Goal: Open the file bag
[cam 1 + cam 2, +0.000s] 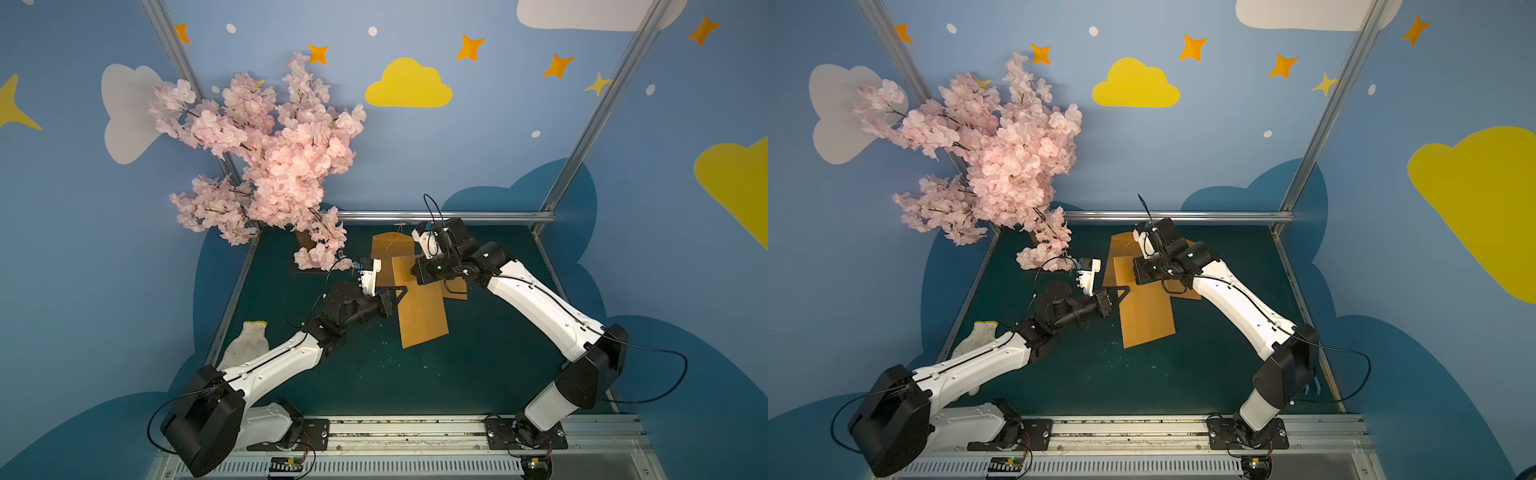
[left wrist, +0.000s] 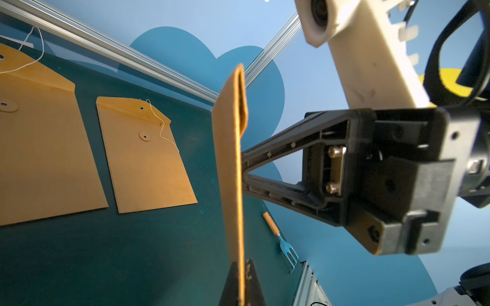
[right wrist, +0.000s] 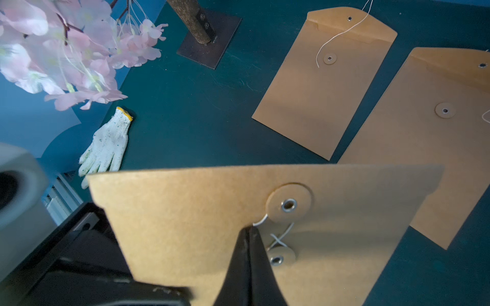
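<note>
Left hand (image 1: 402,290) clamps the file bag (image 1: 422,309) aloft so the right hand (image 3: 249,232), pinched shut on its string (image 3: 281,235), can likely unwind it.

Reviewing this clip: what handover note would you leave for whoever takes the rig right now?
Left gripper: shut on the held bag at its edge, raised off the table.
Right gripper: jaws shut on the string by one button.
Done: bag lifted, string gripped.
To do: string is crossed between both buttons; unwind it, open the bag.
Two spare bags lie flat on the table, strings loose.
</note>
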